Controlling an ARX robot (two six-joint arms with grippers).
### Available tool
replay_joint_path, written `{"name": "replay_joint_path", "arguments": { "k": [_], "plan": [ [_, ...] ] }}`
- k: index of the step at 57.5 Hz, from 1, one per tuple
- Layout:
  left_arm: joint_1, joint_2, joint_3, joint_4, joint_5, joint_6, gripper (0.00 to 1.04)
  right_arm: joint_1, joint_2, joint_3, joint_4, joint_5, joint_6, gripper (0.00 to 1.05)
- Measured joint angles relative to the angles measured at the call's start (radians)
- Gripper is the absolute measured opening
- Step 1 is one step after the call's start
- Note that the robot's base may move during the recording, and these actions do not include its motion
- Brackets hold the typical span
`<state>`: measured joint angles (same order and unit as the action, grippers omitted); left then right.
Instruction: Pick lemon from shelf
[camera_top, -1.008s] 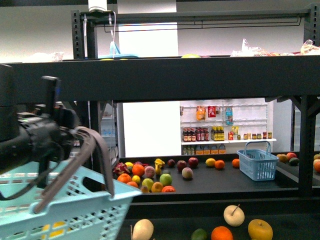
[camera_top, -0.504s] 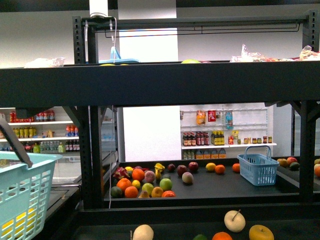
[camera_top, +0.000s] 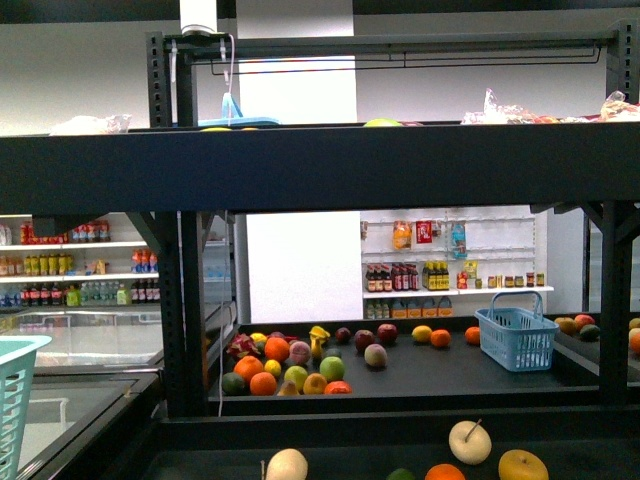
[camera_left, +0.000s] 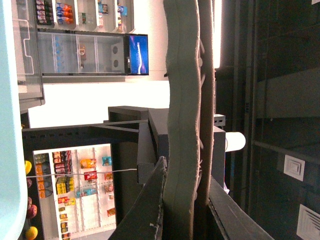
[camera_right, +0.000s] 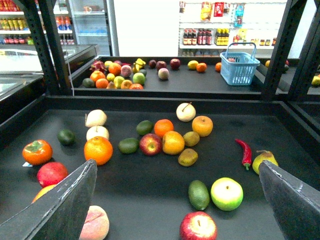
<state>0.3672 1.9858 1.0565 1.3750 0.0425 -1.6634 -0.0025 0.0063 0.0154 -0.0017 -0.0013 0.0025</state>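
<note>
The black shelf (camera_top: 320, 165) fills the front view, and its lower board (camera_right: 150, 200) lies under my right gripper. A smooth yellow-green rounded top (camera_top: 381, 123) shows over the upper board's front edge. It looks like the lemon, but most of it is hidden. My right gripper (camera_right: 177, 164) is open and empty above the fruit on the lower board. My left gripper (camera_left: 187, 210) is shut on the basket handle (camera_left: 182, 100). Only a corner of the light teal basket (camera_top: 14, 400) shows, at the far left of the front view.
The lower board holds a cream stemmed apple (camera_right: 185, 111), yellow-orange fruits (camera_right: 173, 142), an orange (camera_right: 98, 150), a green apple (camera_right: 226, 193), an avocado (camera_right: 198, 194) and a red chilli (camera_right: 245, 151). A farther rack holds more fruit and a blue basket (camera_top: 517, 338). White bottle shelves stand behind.
The left arm and the teal basket have swung left out of the front view, so only a basket corner remains. The rack behind them now shows.
</note>
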Motion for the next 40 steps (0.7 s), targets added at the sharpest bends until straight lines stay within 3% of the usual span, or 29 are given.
{"name": "replay_joint_path", "arguments": {
  "k": [36,40],
  "plan": [
    [0.018,0.064,-0.014,0.012,-0.001,-0.036,0.11,0.000,0.000,0.000,0.000,0.000,0.000,0.97],
    [0.018,0.064,-0.014,0.013,0.000,-0.036,0.20,0.000,0.000,0.000,0.000,0.000,0.000,0.97]
  ]
}}
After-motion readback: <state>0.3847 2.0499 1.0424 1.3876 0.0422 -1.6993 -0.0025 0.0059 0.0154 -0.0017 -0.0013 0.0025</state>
